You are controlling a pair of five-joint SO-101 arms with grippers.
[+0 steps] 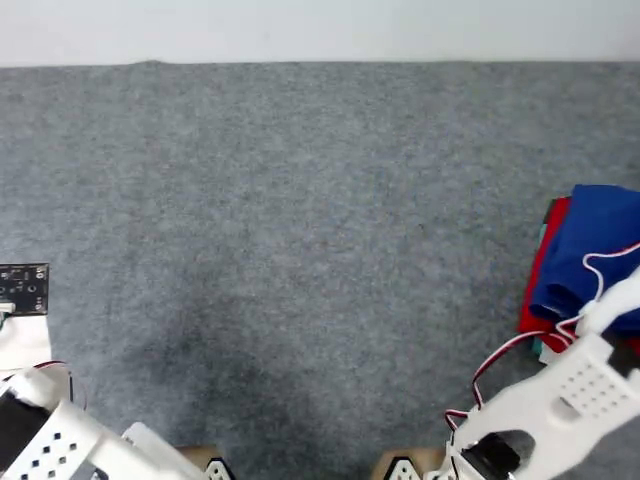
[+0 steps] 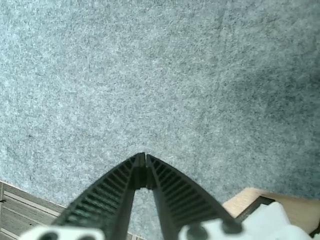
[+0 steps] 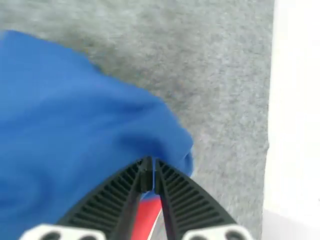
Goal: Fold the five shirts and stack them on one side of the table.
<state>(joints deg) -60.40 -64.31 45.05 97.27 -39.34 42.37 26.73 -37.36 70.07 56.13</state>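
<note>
A stack of folded shirts lies at the right edge of the grey table, with a blue shirt [image 1: 590, 255] on top, a red shirt [image 1: 538, 290] under it and a strip of green at the back. My right arm [image 1: 570, 395] stands over the near side of the stack. In the right wrist view my right gripper [image 3: 148, 167] is shut, its tips at the edge of the blue shirt [image 3: 70, 125], with red fabric [image 3: 147, 215] showing below them. My left gripper [image 2: 145, 161] is shut over bare grey felt with nothing in it, its arm [image 1: 50, 440] at the table's near left corner.
The grey felt table cover [image 1: 300, 220] stretches wide between the arms. A small black circuit board [image 1: 22, 288] sits at the left edge. A white wall [image 1: 320, 30] borders the far side, and a white surface [image 3: 295, 100] runs alongside the felt in the right wrist view.
</note>
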